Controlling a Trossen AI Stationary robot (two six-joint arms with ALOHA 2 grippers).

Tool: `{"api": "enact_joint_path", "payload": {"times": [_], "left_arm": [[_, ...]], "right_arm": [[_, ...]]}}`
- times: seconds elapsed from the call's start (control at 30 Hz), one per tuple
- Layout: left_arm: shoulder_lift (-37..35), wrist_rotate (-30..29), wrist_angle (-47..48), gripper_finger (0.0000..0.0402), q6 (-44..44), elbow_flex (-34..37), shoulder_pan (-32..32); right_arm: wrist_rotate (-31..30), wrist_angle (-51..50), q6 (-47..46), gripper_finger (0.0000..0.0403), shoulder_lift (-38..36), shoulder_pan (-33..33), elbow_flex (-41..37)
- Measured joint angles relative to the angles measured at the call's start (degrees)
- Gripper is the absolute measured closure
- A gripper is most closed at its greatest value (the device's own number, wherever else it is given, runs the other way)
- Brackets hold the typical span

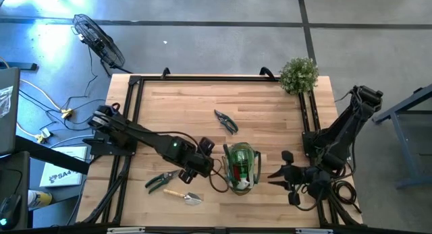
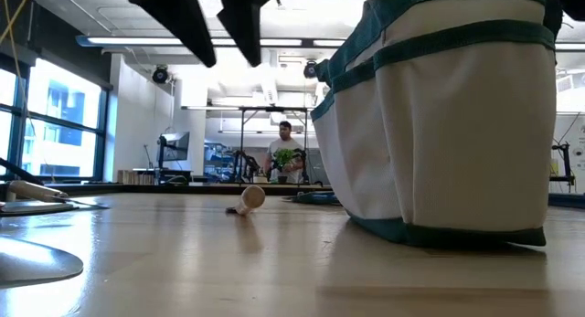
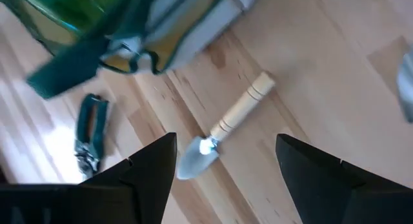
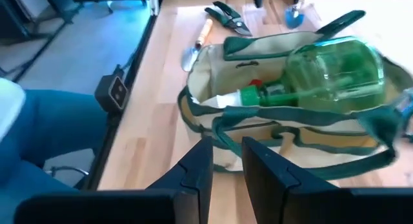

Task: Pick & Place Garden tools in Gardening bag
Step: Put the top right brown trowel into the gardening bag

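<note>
The beige bag with green trim [image 1: 241, 168] stands on the table near the front and holds a green spray bottle [image 4: 322, 72] and a red piece [image 4: 255, 84]. A wooden-handled trowel [image 1: 183, 195] and green-handled shears [image 1: 162, 181] lie flat left of the bag. Dark shears [image 1: 226, 121] lie farther back. My left gripper [image 1: 210, 165] hovers open and empty just left of the bag, with the trowel [image 3: 235, 114] below and between its fingers. My right gripper [image 1: 278, 172] is slightly open and empty, right of the bag [image 4: 213, 114].
A bushy green plant [image 1: 298, 73] stands at the table's far right corner. Black frame rails run along the left [image 1: 131, 112], right and far edges. Bare wood lies between the dark shears and the far edge. A person [image 2: 286, 157] shows far behind the table.
</note>
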State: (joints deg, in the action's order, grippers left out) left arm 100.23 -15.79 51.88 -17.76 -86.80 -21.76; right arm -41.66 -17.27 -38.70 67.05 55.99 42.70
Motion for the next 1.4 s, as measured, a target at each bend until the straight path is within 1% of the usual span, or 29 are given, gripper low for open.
{"api": "enact_joint_path", "payload": {"times": [0.17, 0.3, 0.43, 0.53, 0.83, 0.93, 1.1, 1.33, 1.4], "left_arm": [[2.37, -1.16, -1.33, 0.0146, -1.77, -0.05, 0.00], [5.34, 0.67, -1.27, 0.0146, -1.95, -0.05, -0.02], [8.55, 1.02, -0.98, 0.0146, -1.97, -0.05, -0.02], [10.41, 1.16, -0.86, 0.0146, -2.44, -0.05, -0.02], [14.83, 0.58, -3.25, 0.0146, -10.59, -0.01, 0.00], [15.32, 0.45, -5.22, 0.0146, -10.98, 0.01, 0.00], [15.32, 0.78, -5.81, 0.0146, -12.44, 0.01, 0.44], [16.59, 3.45, -5.41, 0.0146, -12.96, 0.04, 2.07], [17.31, 4.93, -6.88, 0.0146, -14.26, -0.10, 2.71]], "right_arm": [[0.06, 3.67, -1.88, 0.0330, 0.02, 0.00, -1.41], [0.05, 6.76, -1.95, 0.0330, 0.02, 0.00, -1.51], [0.26, 10.37, -0.68, 0.0330, 0.02, -0.11, -1.51], [1.49, 11.59, -0.48, 0.0330, 0.02, -0.11, -1.51], [1.73, 11.94, -0.58, 0.0330, 0.02, -0.11, -1.51], [2.08, 11.94, -0.65, 0.0330, 0.02, -0.11, -1.51], [3.22, 11.94, -0.66, 0.0330, 0.02, -0.11, -1.51], [3.24, 11.92, -0.68, 0.0330, 0.02, -0.11, -1.51], [3.24, 11.92, -0.68, 0.0330, 0.02, -0.11, -1.51]]}}
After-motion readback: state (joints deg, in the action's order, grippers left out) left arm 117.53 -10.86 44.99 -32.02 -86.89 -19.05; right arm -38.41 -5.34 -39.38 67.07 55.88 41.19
